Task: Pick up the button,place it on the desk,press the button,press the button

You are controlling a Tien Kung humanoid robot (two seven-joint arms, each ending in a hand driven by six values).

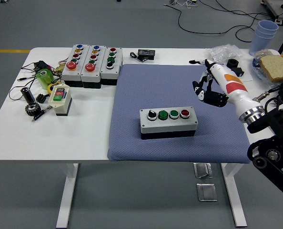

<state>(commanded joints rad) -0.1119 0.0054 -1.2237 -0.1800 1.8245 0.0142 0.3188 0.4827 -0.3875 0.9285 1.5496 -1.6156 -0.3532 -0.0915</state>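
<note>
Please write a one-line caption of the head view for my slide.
Right hand raised, fingers relaxed, over the blue mat, apart from the four-button control box resting on it.

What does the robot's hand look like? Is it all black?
Not all black. The right hand has a white shell on its back with an orange patch and black jointed fingers. A silver metal ring forms the wrist, and behind it the arm is black, chunky and round-jointed, with thin black cables near the wrist. No left hand shows.
</note>
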